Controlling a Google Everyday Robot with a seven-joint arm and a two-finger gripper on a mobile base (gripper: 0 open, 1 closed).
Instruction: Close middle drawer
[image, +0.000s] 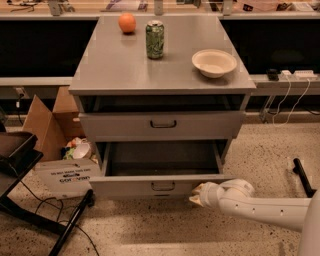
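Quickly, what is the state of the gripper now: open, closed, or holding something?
Gripper: open; it is low, at the right end of the front panel of the pulled-out middle drawer.
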